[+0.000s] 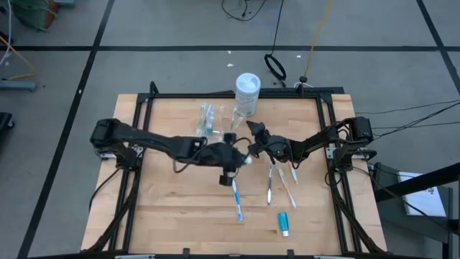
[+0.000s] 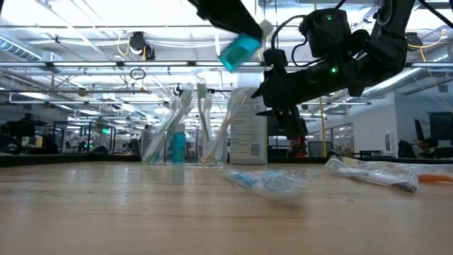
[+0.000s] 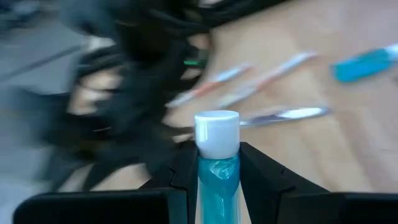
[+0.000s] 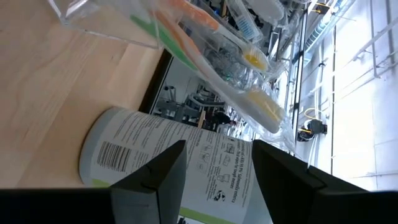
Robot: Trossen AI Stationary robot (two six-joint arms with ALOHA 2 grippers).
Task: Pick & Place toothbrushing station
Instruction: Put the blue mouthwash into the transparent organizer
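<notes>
We are carrying a teal tube [image 3: 217, 177], clamped in our left hand [image 1: 228, 175], above mid-counter. Our right hand [image 1: 253, 131], fingers apart, is waiting near the station [image 1: 209, 119] at the far edge. Next we need to lower the tube into a compartment.

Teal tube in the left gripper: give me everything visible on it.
The teal toothpaste tube is a small translucent teal plastic tube with a white cap pointing away from the wrist. The left gripper is shut on it, one dark finger pressed to each side just below the cap. In the low view it hangs tilted in the air, well above the wooden table, touching nothing else. From above it sits near the table's centre, mostly hidden under the gripper.
</notes>
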